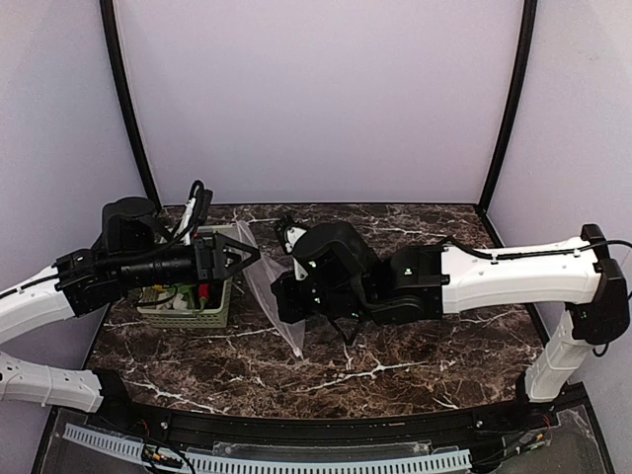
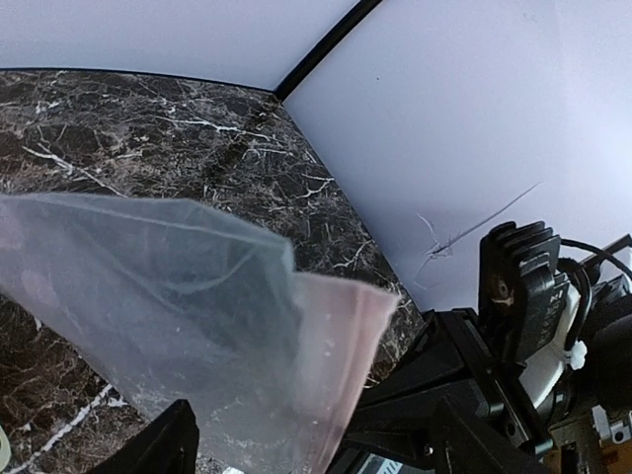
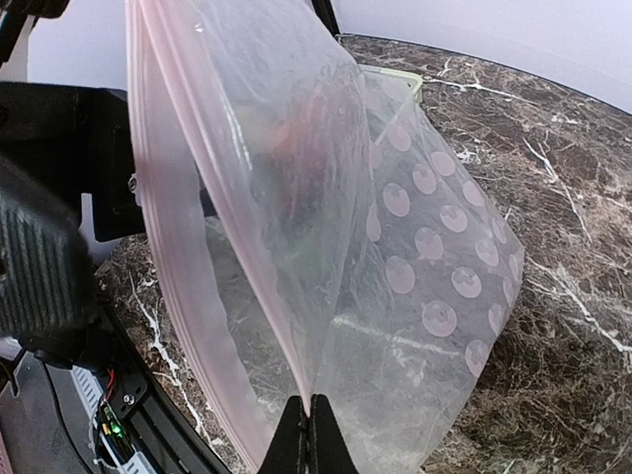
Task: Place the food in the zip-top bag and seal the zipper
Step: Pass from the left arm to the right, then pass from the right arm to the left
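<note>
Toward the front edge of the bench, just left of centre, the right gripper [image 3: 309,433] is pinched tight on the lower rim of a clear, floppy, white-dotted plastic zip-top bag [image 3: 434,257]. The bag stands on edge above the dark marbled bench [image 1: 415,355]. In the overhead view its long axis runs from the near right up toward the back-left corner. The zipper [image 3: 163,188], a thin pink-tinted press-seal strip, climbs away from the closed fingers along the mouth edge. The two walls gape a little there, so the mouth looks partly open and unsealed, and I can make out nothing lying in the bag.

Farther back and to the left, the left gripper [image 2: 306,446] is spread wide at the bag's upper corner. That corner hangs down between its fingers, and I cannot tell whether either finger touches the plastic.

Beyond and below it, near the left edge, a pale green mesh plastic basket [image 1: 212,318] holds the small toy food [image 1: 193,294]. Red and white pieces show, and the rest is hidden by the arm.

The food therefore lies to the left of the bag mouth, almost beneath the left gripper and well apart from the right one. The left arm is plainly the nearer for fetching it. As I judge it, loading has not begun, and the mouth must be held wide toward the basket side first.
</note>
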`<state>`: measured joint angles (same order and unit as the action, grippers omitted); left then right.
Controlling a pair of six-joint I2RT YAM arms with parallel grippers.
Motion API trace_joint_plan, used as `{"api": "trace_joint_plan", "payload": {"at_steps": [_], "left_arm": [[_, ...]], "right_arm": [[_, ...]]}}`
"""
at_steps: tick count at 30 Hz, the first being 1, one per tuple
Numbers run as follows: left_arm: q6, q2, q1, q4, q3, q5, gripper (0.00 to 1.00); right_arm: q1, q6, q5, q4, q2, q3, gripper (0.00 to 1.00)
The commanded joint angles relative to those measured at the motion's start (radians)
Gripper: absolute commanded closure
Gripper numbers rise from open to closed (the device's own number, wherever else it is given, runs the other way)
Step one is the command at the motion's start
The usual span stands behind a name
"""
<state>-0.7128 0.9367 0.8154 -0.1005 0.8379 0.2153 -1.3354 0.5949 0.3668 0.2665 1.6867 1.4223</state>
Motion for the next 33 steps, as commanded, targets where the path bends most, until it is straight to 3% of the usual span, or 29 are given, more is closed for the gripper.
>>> {"api": "trace_joint_plan", "payload": {"at_steps": [1, 7, 11, 18, 33], "left_arm": [[0.067, -0.014, -0.004, -0.112, 0.015, 0.002, 0.13], [0.041, -0.012, -0.004, -0.1, -0.024, 0.027, 0.11], [0.021, -0.011, -0.004, -0.096, -0.049, -0.002, 0.23], [0.008, 0.016, -0.003, -0.083, -0.063, -0.011, 0.36], [0.017, 0.07, 0.003, -0.062, -0.026, 0.0, 0.53]], "right_arm": [[0.005, 0.036, 0.06, 0.009, -0.024, 0.033, 1.0], [0.01, 0.028, 0.063, 0.01, -0.002, 0.072, 1.0], [0.009, 0.028, 0.052, 0.004, 0.007, 0.082, 1.0], [0.009, 0.028, 0.041, -0.001, 0.014, 0.085, 1.0], [0.008, 0.035, 0.046, 0.021, 0.041, 0.109, 1.0]]}}
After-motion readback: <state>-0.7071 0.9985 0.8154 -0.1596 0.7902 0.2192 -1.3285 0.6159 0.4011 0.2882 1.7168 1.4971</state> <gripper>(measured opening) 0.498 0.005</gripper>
